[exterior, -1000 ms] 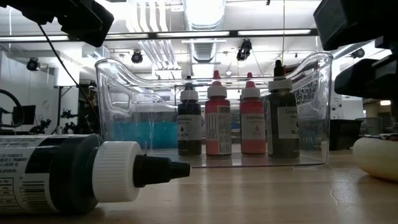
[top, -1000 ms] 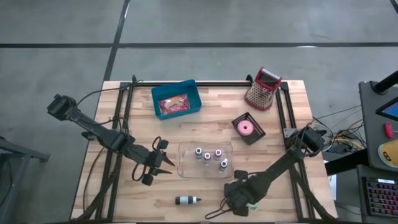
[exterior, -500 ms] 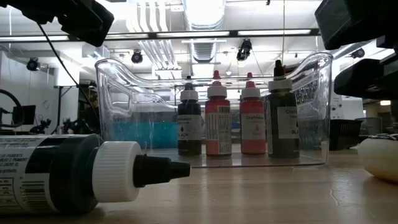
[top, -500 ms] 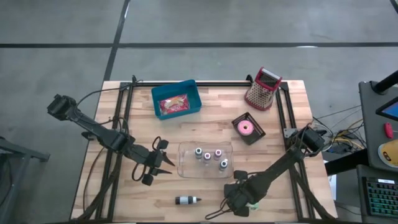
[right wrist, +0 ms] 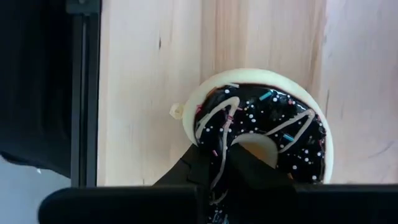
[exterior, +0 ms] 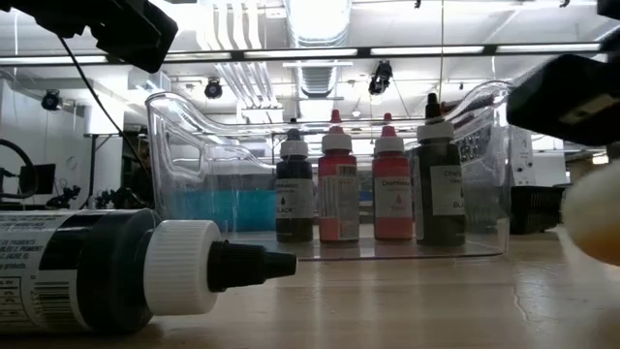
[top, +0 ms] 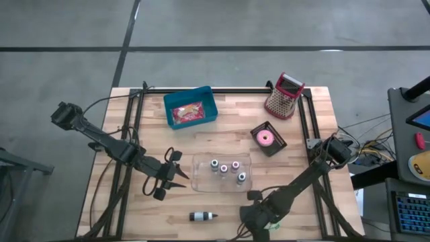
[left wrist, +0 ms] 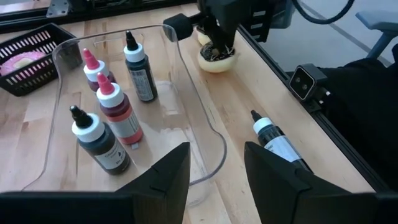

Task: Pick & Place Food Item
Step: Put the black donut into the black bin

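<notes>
A doughnut with chocolate icing and sprinkles [right wrist: 261, 118] sits near the table's near edge, and my right gripper [right wrist: 227, 165] is shut on it. The left wrist view shows the same doughnut [left wrist: 217, 57] under that gripper [left wrist: 219, 45]. In the high view the right gripper [top: 259, 218] hides it. In the low view the doughnut [exterior: 596, 223] is a pale blur at the right. My left gripper [top: 176, 175] waits open, just left of the clear bin [top: 201, 176] of small bottles. My right gripper pinches the doughnut's ring [right wrist: 214, 140] between its two fingers, beside the hole. The fingers come steeply from above, slanting down. The doughnut sits tilted under them. Whether it is clear of the table I cannot tell.
A dark bottle with a white cap [top: 201, 216] lies on its side by the near edge, left of the right gripper. At the back stand a blue bin [top: 190, 107] with a wrapped item, a black basket [top: 268, 138] holding a pink doughnut, and a red grater [top: 284, 95].
My right gripper has tipped and shifted slightly toward the table's near edge. In the low view the doughnut has come up a little from where it lay.
</notes>
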You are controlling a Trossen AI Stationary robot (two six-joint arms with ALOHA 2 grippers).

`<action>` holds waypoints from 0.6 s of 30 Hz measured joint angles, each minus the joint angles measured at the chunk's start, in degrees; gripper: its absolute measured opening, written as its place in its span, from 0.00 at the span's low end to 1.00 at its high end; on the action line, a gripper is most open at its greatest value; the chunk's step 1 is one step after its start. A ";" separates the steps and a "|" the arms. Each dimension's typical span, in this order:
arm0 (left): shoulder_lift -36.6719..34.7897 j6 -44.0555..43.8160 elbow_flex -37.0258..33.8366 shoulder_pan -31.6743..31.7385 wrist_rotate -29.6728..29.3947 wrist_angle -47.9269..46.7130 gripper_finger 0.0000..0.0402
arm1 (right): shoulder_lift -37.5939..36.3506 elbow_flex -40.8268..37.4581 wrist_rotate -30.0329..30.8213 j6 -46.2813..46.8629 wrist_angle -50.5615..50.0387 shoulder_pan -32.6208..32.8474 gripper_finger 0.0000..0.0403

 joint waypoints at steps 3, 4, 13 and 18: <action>0.00 0.00 0.00 0.00 -0.08 0.02 0.39 | 0.00 1.10 2.57 -1.85 -0.23 -0.01 0.03; 0.00 0.01 0.00 0.00 -0.13 0.02 0.39 | 0.00 1.56 3.30 -2.65 -0.22 0.01 0.03; 0.00 0.02 0.00 0.00 -0.13 0.02 0.39 | -0.15 3.17 5.20 -6.60 1.45 -0.05 0.03; 0.00 0.02 0.00 0.00 -0.11 0.02 0.39 | -0.15 3.56 5.26 -10.04 6.57 0.19 0.03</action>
